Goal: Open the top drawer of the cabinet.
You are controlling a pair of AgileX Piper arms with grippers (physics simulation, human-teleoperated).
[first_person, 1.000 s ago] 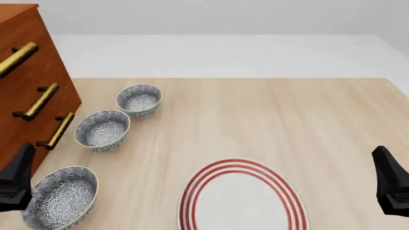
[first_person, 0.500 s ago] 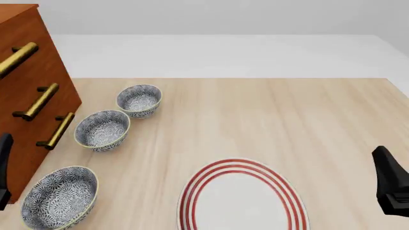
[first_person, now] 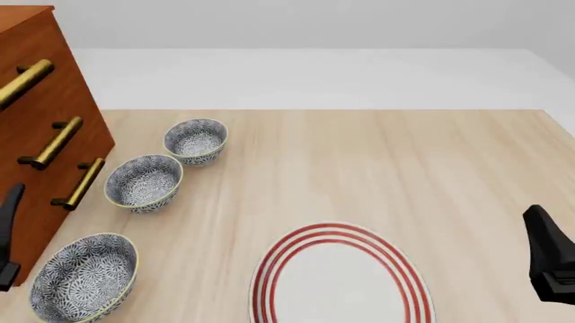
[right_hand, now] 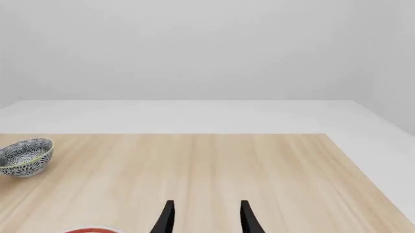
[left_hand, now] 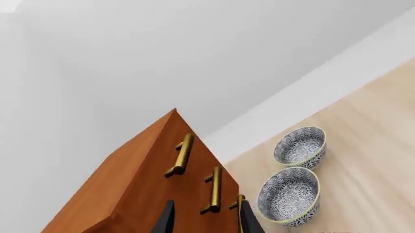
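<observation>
I point my left gripper [left_hand: 204,221], fingers apart, at the cabinet [left_hand: 139,187]. Next I must reach its top drawer [first_person: 27,57] handle [left_hand: 180,155]. My right gripper [right_hand: 204,221] waits, open too.

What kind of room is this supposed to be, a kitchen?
Probably a simulated tabletop test scene with a loosely kitchen-like setup: a wooden cabinet with brass handles, patterned bowls and a red-ringed plate on a pale table, with blank grey-white surroundings.

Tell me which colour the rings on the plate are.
Red rings on a white plate, best seen in the front view.
</observation>
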